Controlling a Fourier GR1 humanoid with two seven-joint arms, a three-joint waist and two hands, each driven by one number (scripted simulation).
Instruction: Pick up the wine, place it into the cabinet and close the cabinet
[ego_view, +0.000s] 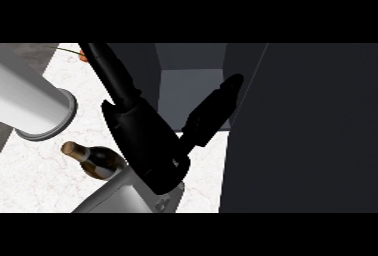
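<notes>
- A smooth, pale grey cylinder with a flanged round end crosses the frame at 9 to 10 o'clock. No hand shows on it.
- The counter is white stone with faint reddish veins.
- The wine is on the counter at about 8 o'clock in the frame. It is a dark glass bottle with a tan cap, a pale band below the neck and a glossy rounded shoulder. Its cap points to 10 o'clock. Whether it stands or lies flat cannot be told.
- The bottle's lower body is hidden behind the right hand and its grey forearm. Contact between them cannot be judged.
- The hand's matte black fingers run straight out to 11 o'clock, well past the bottle. The thumb is splayed towards 1 o'clock. The hand is released and holds nothing.
- The wine lies at 8 o'clock from the palm, outside the span between fingers and thumb.
- The cabinet stands open at 12 o'clock, showing a flat grey-blue inner wall behind the thumb.
- A broad, flat dark panel fills the frame at 3 o'clock.
</notes>
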